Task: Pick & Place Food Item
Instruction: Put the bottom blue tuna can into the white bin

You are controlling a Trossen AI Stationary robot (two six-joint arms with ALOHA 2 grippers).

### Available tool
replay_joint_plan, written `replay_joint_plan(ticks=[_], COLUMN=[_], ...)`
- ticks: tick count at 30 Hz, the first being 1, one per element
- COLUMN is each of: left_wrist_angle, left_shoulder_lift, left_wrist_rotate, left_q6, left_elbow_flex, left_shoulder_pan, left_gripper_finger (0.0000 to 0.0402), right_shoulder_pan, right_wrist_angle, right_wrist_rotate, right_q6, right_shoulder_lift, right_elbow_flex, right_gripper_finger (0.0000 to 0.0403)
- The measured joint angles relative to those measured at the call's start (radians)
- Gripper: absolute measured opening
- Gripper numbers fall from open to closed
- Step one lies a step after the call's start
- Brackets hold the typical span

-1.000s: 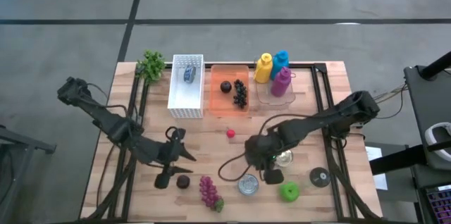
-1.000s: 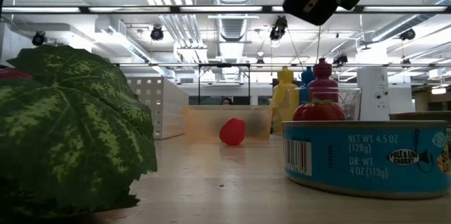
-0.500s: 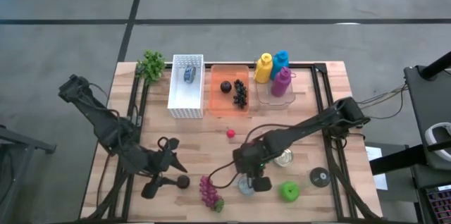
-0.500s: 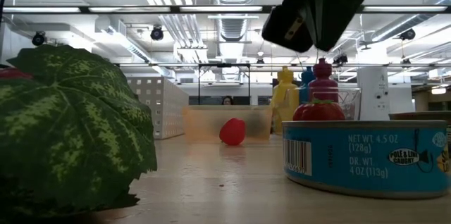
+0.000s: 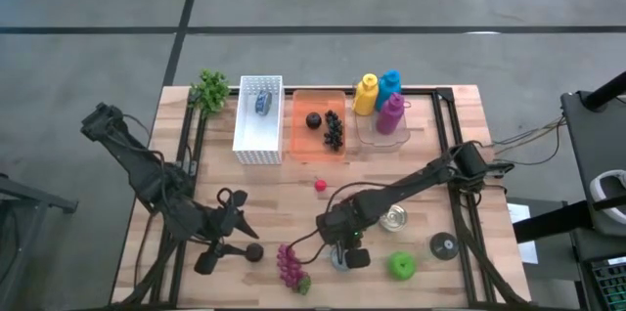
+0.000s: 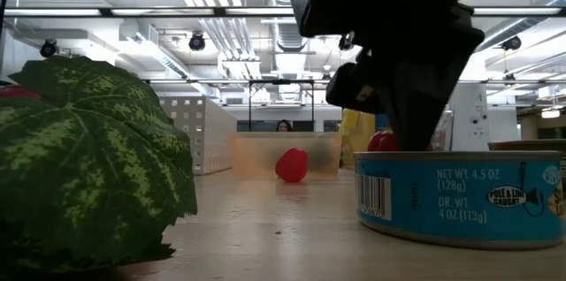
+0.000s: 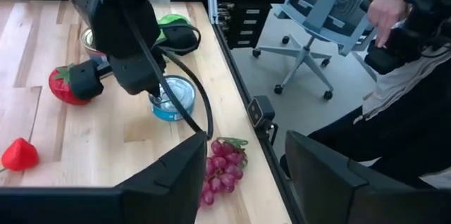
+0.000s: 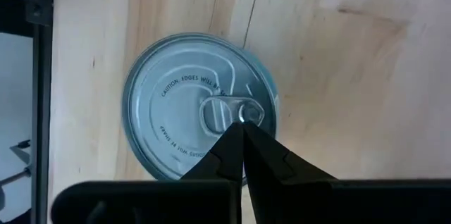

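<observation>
Near the bottom centre of the high view, a blue tuna can point(image 5: 339, 255) stands upright on the table point(image 5: 293, 208), with the right gripper point(image 5: 344, 248) directly over it. From the right wrist view the can point(image 8: 199, 108) fills the frame, and the clenched jaws come to a point at the pull tab point(image 8: 229, 115) on its lid, grasping nothing. Just left of the can lies a bunch of purple grapes point(image 5: 290, 266); to its right sit a green apple point(image 5: 401, 266) and a black disc point(image 5: 444, 245). A small red strawberry point(image 5: 320, 185) lies above it toward mid-frame. Lower left, the left gripper point(image 5: 238, 238) hovers with its jaws parted and released beside a dark round fruit point(image 5: 254, 250). Along the upper edge stand a white basket point(image 5: 258, 118), an orange bin point(image 5: 319, 124) and three coloured bottles point(image 5: 380, 101).
</observation>
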Motion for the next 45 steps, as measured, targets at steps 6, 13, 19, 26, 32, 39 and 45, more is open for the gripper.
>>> replay_joint_plan(ticks=[6,13,19,26,32,39,45], left_wrist_angle=[-0.001,-0.003,-0.007,-0.007,-0.019,-0.023,-0.042], left_shoulder_lift=[-0.010,-0.014,-0.020,-0.022,-0.022,-0.022,-0.022], left_wrist_rotate=[0.000,-0.006,-0.008,-0.008,-0.008,-0.008,-0.008], left_q6=[0.001,0.003,0.003,0.003,0.003,0.003,0.002], left_elbow_flex=[0.000,0.000,0.000,0.000,0.000,0.000,0.000], left_shoulder_pan=[0.000,0.000,0.000,0.000,0.001,0.001,0.001], left_gripper_finger=[0.0187,0.0182,0.0183,0.0193,0.0202,0.0209,0.0214], right_shoulder_pan=[-0.025,-0.073,-0.114,-0.158,-0.191,-0.220,-0.223], right_wrist_angle=[0.017,0.089,0.149,0.178,0.180,0.180,0.174], right_wrist_rotate=[0.024,0.090,0.140,0.201,0.220,0.218,0.220], right_q6=[-0.014,-0.014,-0.022,-0.022,0.015,0.133,0.179], right_shoulder_lift=[0.006,0.023,0.026,0.027,0.027,0.027,0.019], right_elbow_flex=[0.000,0.002,0.001,0.000,0.000,0.000,-0.002], right_gripper_finger=[0.0008,0.0008,0.0008,0.0008,0.0009,0.0009,0.0009])
